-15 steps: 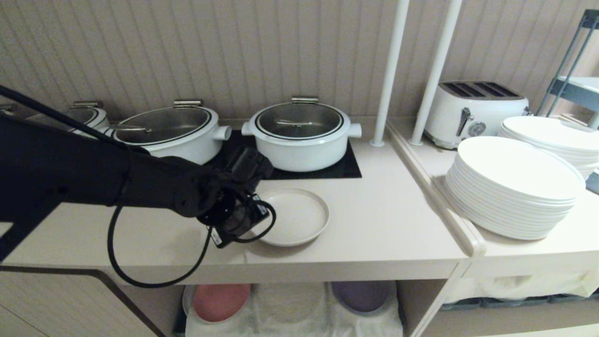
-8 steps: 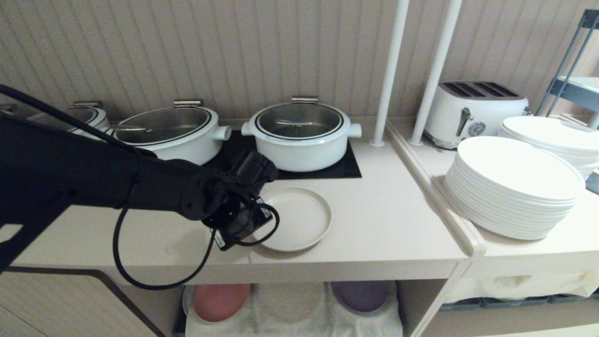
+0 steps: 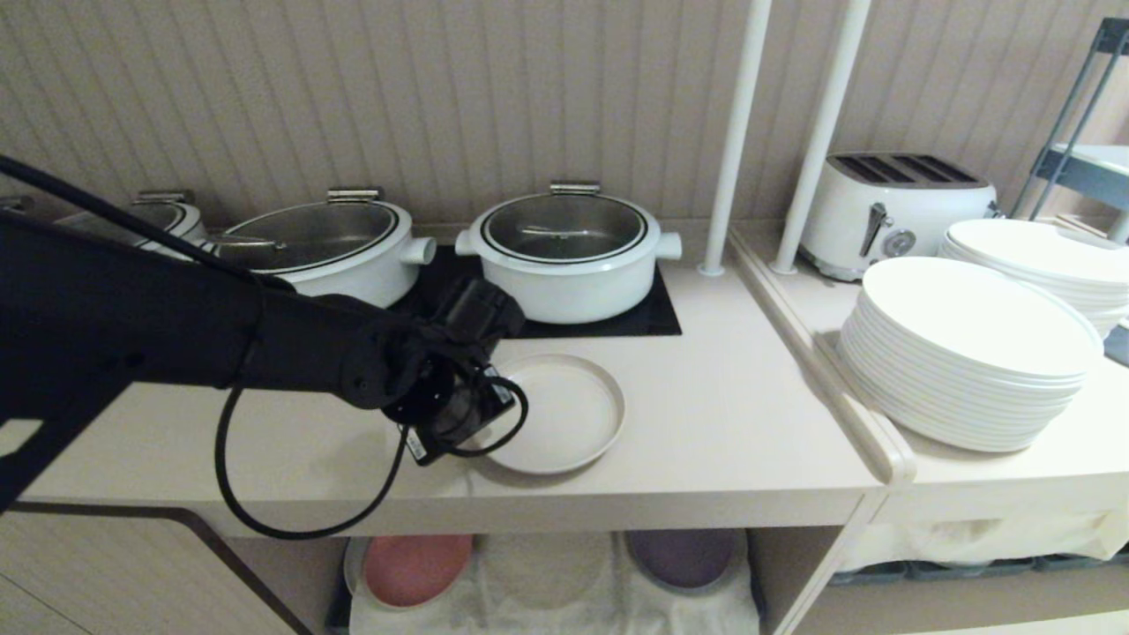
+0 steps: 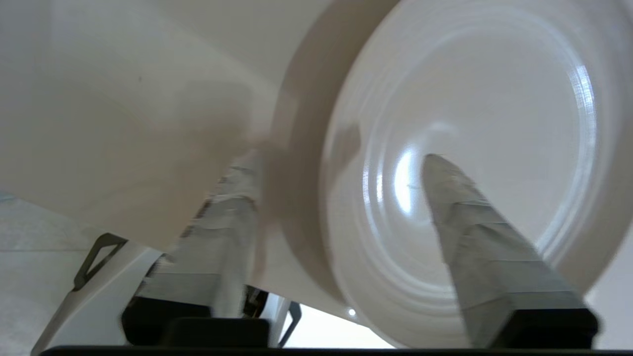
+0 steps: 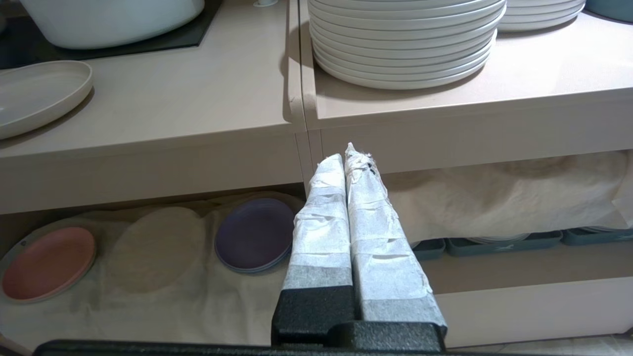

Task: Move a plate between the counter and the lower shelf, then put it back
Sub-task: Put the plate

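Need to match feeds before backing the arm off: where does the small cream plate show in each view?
Head: the plate lies on the counter, mid-frame.
Left wrist: fills the right side; the left hand straddles its rim.
Right wrist: upper-left corner.
Shared landmark: the counter.

Ribbed beige wall panelling (image 3: 441,97) (vertical grooves) behind two white poles (image 3: 736,132).

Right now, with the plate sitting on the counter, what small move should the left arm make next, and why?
Probably draw the left gripper straight back off the plate. The plate lies flat on the counter, and the fingers stand apart astride its rim, gripping nothing.
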Motion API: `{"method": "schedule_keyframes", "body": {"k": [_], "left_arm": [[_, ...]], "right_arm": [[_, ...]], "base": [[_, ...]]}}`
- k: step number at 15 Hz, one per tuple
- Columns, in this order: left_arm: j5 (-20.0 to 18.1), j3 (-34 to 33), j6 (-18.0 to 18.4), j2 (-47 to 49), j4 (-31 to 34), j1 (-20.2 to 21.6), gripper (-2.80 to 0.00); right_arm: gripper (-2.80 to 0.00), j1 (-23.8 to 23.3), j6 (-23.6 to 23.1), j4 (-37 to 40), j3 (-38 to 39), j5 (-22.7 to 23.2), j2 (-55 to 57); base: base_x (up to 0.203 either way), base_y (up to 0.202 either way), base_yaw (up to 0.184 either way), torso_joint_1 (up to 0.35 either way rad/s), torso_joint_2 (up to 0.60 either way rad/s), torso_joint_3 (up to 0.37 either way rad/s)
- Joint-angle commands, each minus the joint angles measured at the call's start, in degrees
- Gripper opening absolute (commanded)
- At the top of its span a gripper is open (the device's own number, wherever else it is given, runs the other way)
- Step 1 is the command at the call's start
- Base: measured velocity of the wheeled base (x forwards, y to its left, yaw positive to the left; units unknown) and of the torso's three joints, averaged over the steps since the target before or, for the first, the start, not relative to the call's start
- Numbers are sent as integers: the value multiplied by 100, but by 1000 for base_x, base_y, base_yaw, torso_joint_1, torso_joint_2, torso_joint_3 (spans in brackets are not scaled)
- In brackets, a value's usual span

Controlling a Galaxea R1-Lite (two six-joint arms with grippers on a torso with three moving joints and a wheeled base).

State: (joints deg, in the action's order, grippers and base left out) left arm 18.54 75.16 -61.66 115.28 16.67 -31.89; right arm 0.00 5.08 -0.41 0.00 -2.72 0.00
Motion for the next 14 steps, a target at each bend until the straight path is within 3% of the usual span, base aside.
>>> {"method": "schedule_keyframes", "body": {"k": [1, 12, 13, 14], "left_arm": [[18, 33, -30, -58, 11, -1, 0], [42, -24, 14, -774, 281, -63, 0], [47, -51, 14, -846, 291, -63, -280], [53, -85, 16, -937, 299, -63, -280]], "right_arm": [[-280, 0, 2, -3, 0, -1, 0], [-280, 0, 2, -3, 0, -9, 0], [-280, 0, 2, -3, 0, -8, 0], [-280, 0, 2, -3, 0, -1, 0]], "base": [[0, 0, 0, 0, 0, 0], [0, 0, 0, 0, 0, 0], [0, 0, 0, 0, 0, 0], [0, 0, 0, 0, 0, 0]]}}
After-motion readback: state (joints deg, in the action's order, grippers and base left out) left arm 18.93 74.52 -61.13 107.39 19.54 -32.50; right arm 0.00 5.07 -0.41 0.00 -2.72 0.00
